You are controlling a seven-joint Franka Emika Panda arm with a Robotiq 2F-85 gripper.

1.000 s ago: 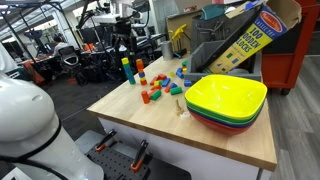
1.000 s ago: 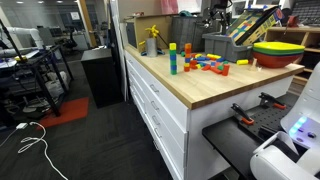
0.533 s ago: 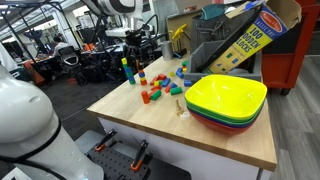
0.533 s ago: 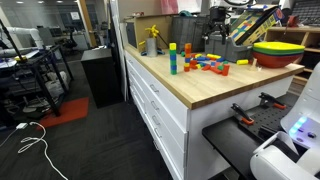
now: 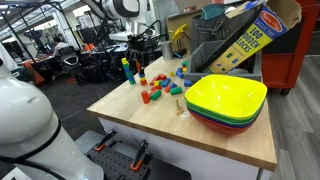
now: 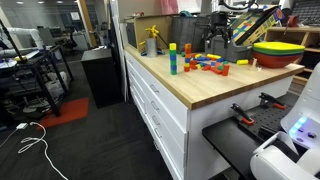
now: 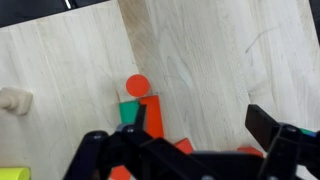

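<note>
Over the last second I have come down, with only a slight shift across the table. My gripper now hangs above the scattered blocks, where a second ago it stood somewhat higher. My jaws have not changed: they are spread wide, with nothing between them.

The wrist view now looks straight down on the wood. In the gap between my two fingers, just ahead of the tips, lies a red block with a green block touching its side. An upright red cylinder sits just beyond those two, farther out from me. All three lie nearer one finger than the other, not centred in the gap. More red pieces show under my palm, partly hidden by it. A pale peg lies well outside the gap, past the nearer finger.

The tower stands off to one side, apart from me, and the bowls are well away.

As I judge it, the move has brought me lower over the blocks and no more. I touch none of them and hold none. I am still well above them.
</note>
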